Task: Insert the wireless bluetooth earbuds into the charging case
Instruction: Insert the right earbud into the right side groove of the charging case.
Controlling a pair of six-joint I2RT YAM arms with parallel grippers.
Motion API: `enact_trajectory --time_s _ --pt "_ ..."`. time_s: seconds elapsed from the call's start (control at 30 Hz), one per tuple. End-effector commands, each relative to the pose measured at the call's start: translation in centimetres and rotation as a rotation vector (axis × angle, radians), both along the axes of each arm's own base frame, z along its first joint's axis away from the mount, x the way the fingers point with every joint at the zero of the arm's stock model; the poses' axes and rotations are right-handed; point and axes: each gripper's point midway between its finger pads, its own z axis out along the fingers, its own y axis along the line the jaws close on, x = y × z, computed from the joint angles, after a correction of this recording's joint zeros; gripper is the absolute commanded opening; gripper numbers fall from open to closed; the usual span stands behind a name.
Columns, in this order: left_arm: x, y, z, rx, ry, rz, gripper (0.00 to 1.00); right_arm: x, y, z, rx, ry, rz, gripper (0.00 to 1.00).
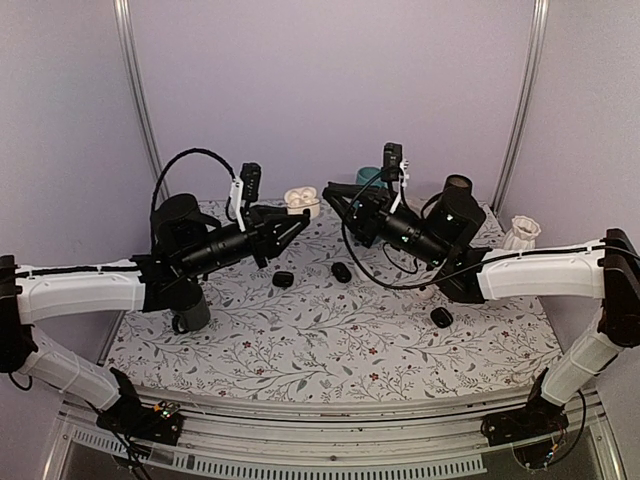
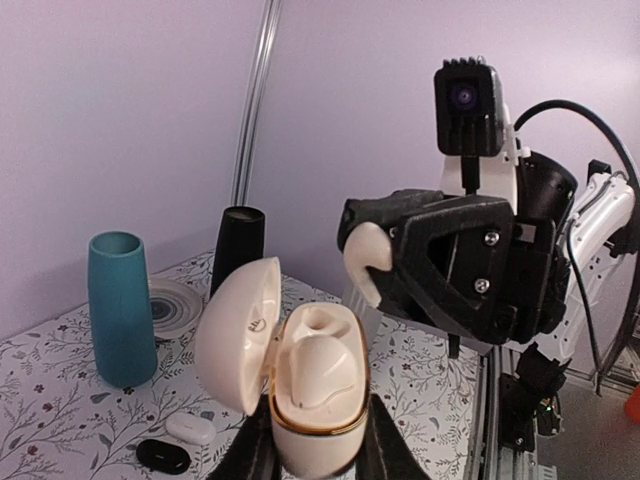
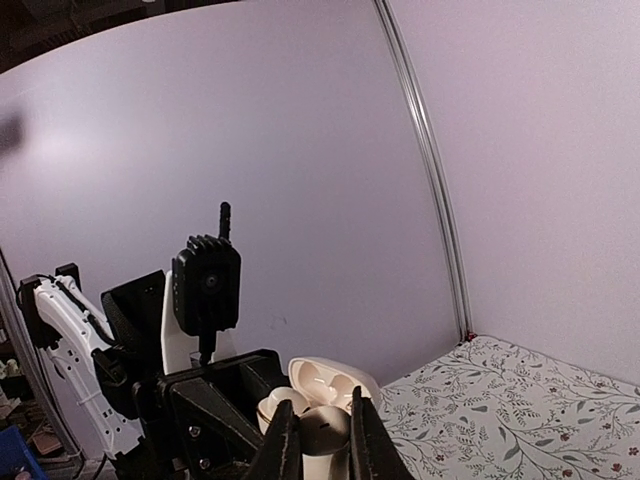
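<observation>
Seen from above, the left claw (image 1: pixel 293 224) and the right claw (image 1: pixel 330 196) meet nose to nose over the far middle of the bench (image 1: pixel 330 340). The charging case (image 1: pixel 302 203) is a small white shape between them, lifted clear of the flowered surface. That view is too small to show either grip. It does show three little black cases (image 1: pixel 342 271) lying on the bench near the arms, and a white ribbed vase (image 1: pixel 521 232) at the far right.

The left wrist view settles the left grip. The case stands upright with its base pinched between that claw's two dark fingers (image 2: pixel 256 455), which are drawn in tight on it. The lid (image 2: pixel 235 335) is swung open to the left. The right claw faces it from the upper right, closed on a white earbud (image 2: pixel 365 262) that curves out of its tip just above the case's right rim. I cannot tell whether the two touch. This view also shows a teal vase (image 2: pixel 120 310), a black tumbler (image 2: pixel 238 250), a plate (image 2: pixel 178 305) and a white oval case (image 2: pixel 190 428).

The right wrist view shows the right claw's fingers nearly together, with the white earbud between them. The open case is just beyond.
</observation>
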Motion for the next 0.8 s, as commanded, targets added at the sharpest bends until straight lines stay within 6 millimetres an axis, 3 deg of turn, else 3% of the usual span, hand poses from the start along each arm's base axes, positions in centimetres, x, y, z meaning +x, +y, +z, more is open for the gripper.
enact_trajectory --time_s 0.0,0.5,0.77 --pt "-1.1 -1.3 1.7 -0.026 -0.05 -0.06 0.0 -1.5 -1.4 2.7 0.104 -0.072 0.026 0.03" --pt "-2.3 -3.2 2.3 -0.037 -0.033 -0.151 0.0 -2.1 -1.4 2.7 0.124 -0.124 0.019 0.03" --pt "-2.5 -3.1 3.2 -0.065 -0.034 -0.154 0.0 -2.3 -0.9 2.1 0.109 -0.131 0.026 0.03"
